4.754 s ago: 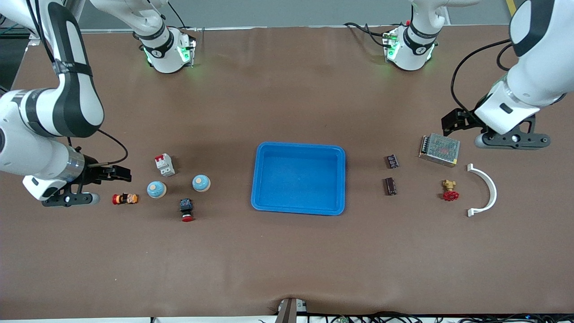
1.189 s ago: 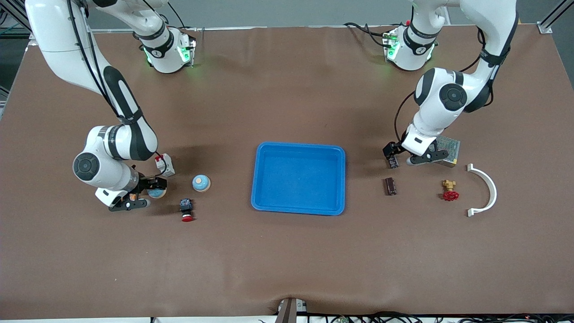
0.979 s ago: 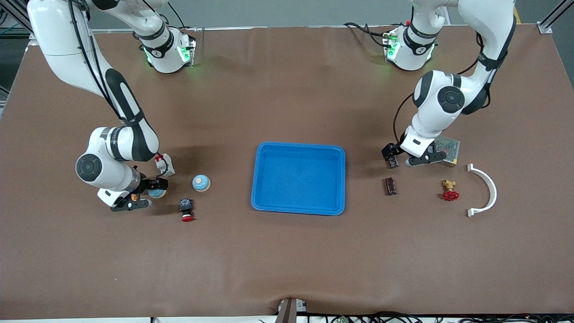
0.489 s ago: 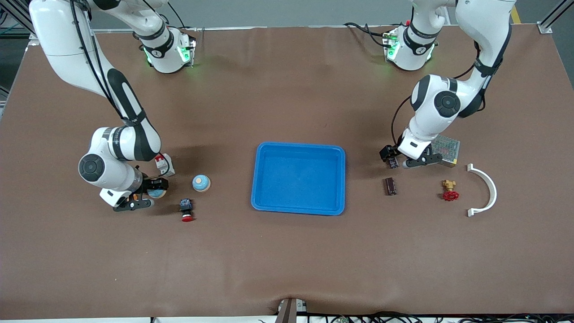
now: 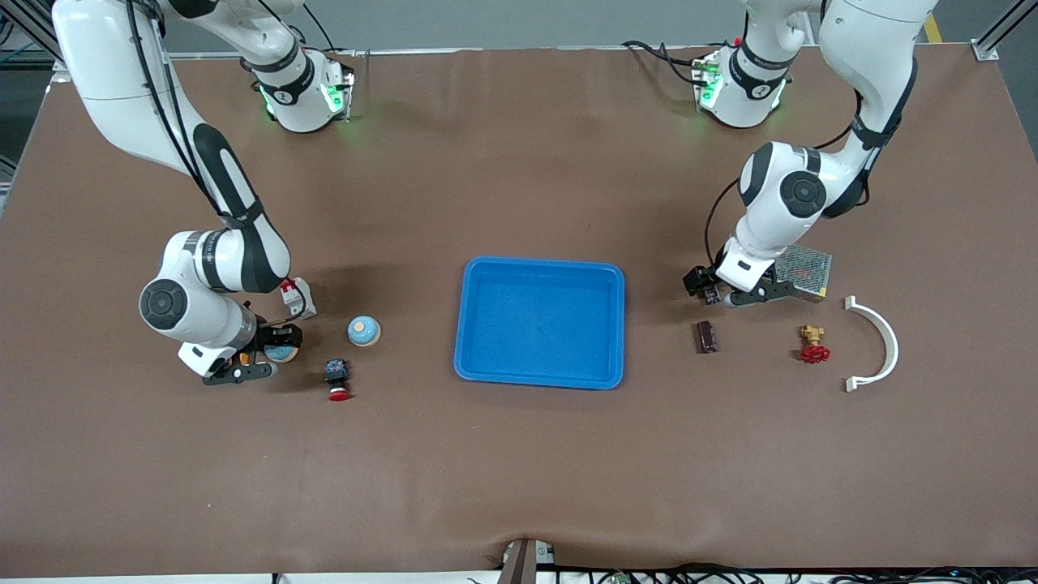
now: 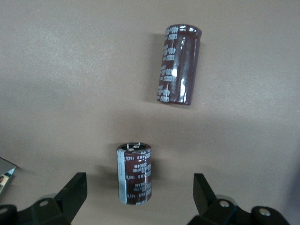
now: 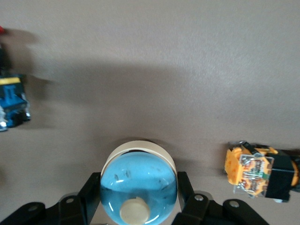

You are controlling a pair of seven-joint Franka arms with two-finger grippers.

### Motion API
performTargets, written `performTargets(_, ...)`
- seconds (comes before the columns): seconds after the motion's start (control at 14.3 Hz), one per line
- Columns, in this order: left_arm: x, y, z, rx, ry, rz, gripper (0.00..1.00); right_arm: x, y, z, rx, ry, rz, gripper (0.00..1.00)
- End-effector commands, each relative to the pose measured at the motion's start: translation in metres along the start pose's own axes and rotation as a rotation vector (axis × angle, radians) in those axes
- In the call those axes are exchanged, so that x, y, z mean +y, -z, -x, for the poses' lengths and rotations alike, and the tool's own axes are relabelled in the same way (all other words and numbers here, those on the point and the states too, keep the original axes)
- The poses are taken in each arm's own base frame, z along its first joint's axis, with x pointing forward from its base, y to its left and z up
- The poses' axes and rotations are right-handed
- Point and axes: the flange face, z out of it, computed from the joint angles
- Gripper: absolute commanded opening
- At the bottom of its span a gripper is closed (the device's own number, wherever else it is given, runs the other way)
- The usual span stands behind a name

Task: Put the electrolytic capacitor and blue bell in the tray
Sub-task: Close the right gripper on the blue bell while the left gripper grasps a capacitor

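The shallow bright-blue rectangular plastic tray (image 5: 540,322) lies at table centre, nothing in it. Toward the right arm's end, at the tray's 9 o'clock, the right gripper (image 7: 138,193) is down at the table with its black fingers (image 7: 183,187) pinching a light-blue domed bell with a cream base (image 7: 138,183); a second identical bell (image 5: 364,330) sits loose between it and the tray. An orange-and-black push-button switch (image 7: 258,172) lies just beside the held bell. Toward the left arm's end, at the tray's 3 o'clock, the left gripper (image 6: 137,197) hangs low with its fingers (image 6: 72,194) spread wide either side of a short dark-maroon cylindrical electrolytic capacitor (image 6: 134,173), touching neither side of it. A longer maroon capacitor (image 6: 178,64) lies nearby, at the short one's 6 o'clock in the front view.
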Motion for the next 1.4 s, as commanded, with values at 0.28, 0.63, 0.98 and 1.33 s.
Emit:
performTargets(0.28,-0.001,-0.005,-0.001,0.019,-0.010,0.005,0.98,-0.033,0.067,-0.029,-0.095,-0.112,-0.030,0.58)
performTargets(0.63,-0.001,-0.004,-0.001,0.018,-0.013,0.003,0.67,-0.129,0.098,-0.027,-0.122,-0.280,-0.003,0.58)
performTargets(0.98,-0.001,-0.005,0.000,0.014,-0.016,0.000,0.38,-0.198,0.115,-0.019,-0.162,-0.409,-0.110,0.58)
performTargets(1.33,0.000,-0.004,0.001,0.014,-0.025,-0.004,0.13,-0.283,0.124,-0.005,-0.154,-0.494,-0.123,0.58)
